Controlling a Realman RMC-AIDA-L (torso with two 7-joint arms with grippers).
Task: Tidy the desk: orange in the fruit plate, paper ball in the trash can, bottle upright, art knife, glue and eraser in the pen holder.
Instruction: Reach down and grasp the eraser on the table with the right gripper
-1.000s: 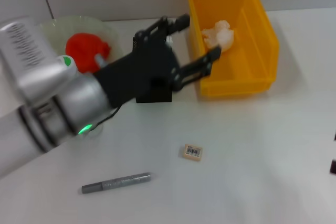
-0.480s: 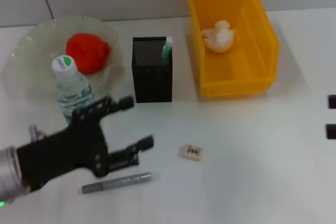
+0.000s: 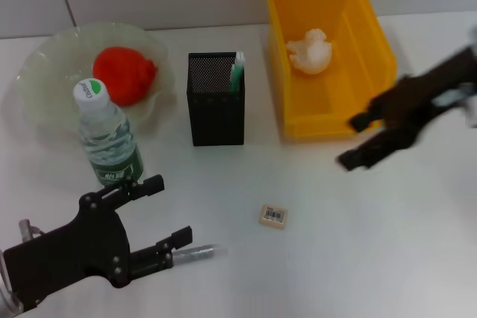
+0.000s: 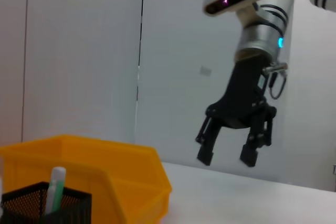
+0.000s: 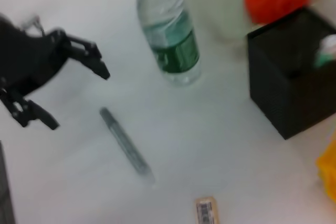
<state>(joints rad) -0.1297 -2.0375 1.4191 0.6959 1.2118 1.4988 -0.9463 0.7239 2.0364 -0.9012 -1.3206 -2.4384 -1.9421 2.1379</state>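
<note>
The eraser (image 3: pixel 273 216), light and stiff, lay mid-tabletop, best pinched across its short sides; both the left gripper (image 3: pixel 158 214) and right gripper (image 3: pixel 356 139) were spread, empty.

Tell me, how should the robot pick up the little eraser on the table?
Probably from straight above. The eraser lies flat on the table with its barcode label up, nothing touching it. It is a small low block, so the jaws should close on its two long side edges.
</note>
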